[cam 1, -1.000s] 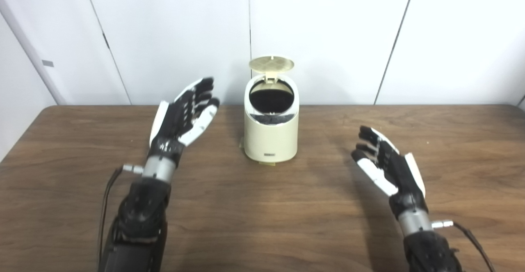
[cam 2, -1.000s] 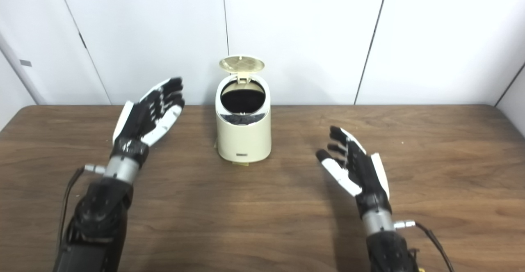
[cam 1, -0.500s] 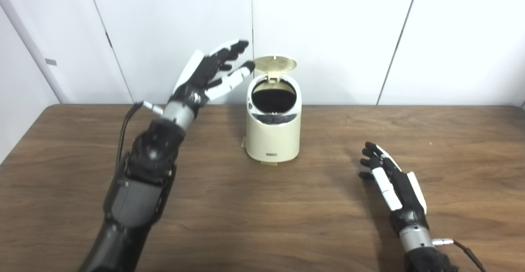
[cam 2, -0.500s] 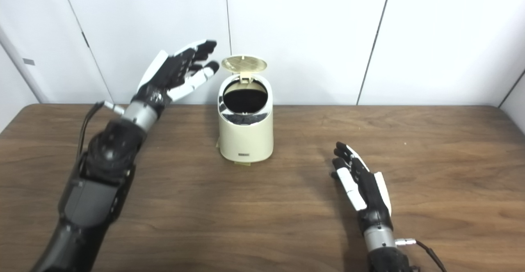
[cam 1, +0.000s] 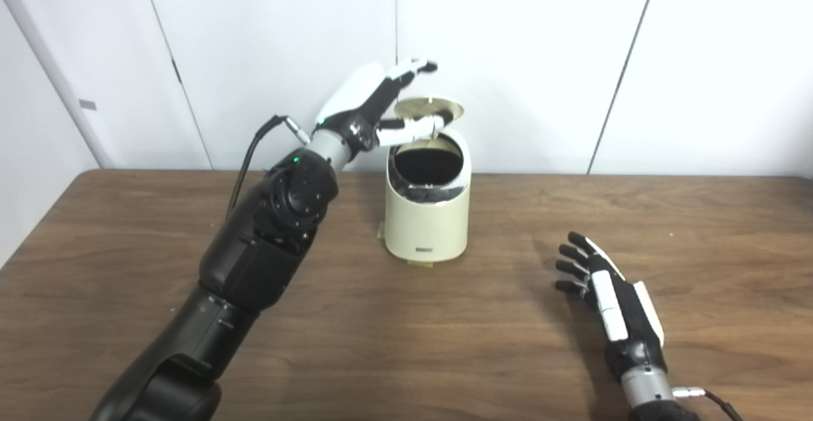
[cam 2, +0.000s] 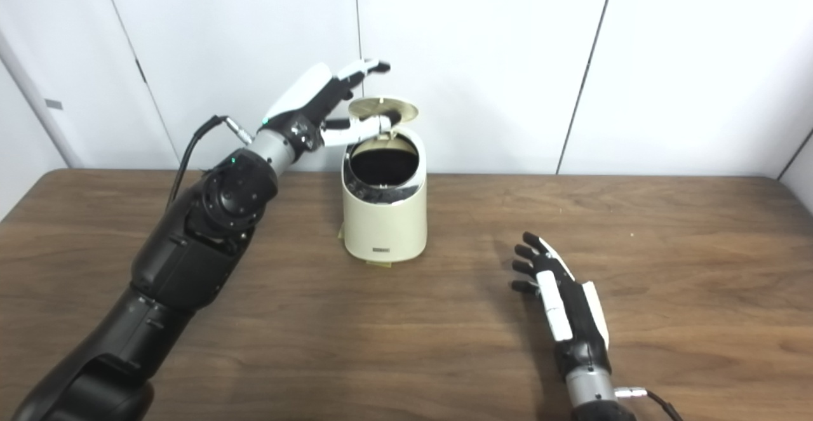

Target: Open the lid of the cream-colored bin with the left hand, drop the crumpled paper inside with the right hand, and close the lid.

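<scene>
The open, empty left hand (cam 1: 375,106) is reaching over the bin's (cam 1: 427,218) raised lid (cam 1: 429,107), seemingly to close it, while the open right hand (cam 1: 606,300) is hovering empty, no paper showing.

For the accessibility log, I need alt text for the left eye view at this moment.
The robot's left hand reaches the raised round lid of a small cream-coloured cylindrical bin, fingers spread above it and thumb at its front. The bin stands open on a dark wooden table; the right hand hovers open and empty at the right. No crumpled paper is visible.
</scene>
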Controlling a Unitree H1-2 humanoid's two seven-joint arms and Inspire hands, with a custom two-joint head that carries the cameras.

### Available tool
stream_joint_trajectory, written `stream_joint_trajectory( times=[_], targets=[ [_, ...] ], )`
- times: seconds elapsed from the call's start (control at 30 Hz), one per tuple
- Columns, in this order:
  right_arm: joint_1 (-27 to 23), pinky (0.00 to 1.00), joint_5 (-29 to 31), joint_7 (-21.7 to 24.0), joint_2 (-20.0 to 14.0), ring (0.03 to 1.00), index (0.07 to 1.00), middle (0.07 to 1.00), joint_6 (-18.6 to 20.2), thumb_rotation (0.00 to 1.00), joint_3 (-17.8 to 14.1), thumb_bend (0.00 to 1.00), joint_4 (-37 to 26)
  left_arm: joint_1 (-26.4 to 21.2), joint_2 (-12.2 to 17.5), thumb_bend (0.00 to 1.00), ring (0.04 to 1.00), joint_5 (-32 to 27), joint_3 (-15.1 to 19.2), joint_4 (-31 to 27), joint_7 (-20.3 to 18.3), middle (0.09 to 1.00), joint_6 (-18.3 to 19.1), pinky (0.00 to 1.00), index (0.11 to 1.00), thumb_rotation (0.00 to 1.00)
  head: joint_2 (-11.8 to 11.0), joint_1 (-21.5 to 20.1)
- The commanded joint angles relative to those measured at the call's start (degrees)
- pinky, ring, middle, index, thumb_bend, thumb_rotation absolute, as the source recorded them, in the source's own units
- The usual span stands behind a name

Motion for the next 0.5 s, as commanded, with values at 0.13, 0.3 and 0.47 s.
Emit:
stream_joint_trajectory(
  times=[0.13,0.3,0.47],
  targets=[
    [-1.3,0.69,-1.7,-0.8,0.2,0.797,0.891,0.826,-2.7,0.98,0.3,0.58,-1.2,-4.5,2.1,0.58,0.989,4.8,-2.0,-0.6,-2.8,0.975,-2.6,0.87,0.849,0.69,0.3,-0.2],
    [-1.4,0.70,-1.7,-0.8,0.4,0.798,0.886,0.819,-2.7,0.94,0.2,0.54,-1.0,-3.7,2.3,0.58,0.948,7.4,-2.4,-1.5,-3.3,0.935,-3.5,0.80,0.710,0.77,0.7,-0.3],
    [-1.6,0.68,-3.4,-1.5,0.4,0.796,0.881,0.812,-2.6,0.92,0.4,0.54,-1.2,-2.6,2.5,0.58,0.938,9.6,-2.7,-2.8,-4.7,0.923,-3.3,0.80,0.663,0.78,1.1,-0.7]
  ],
)
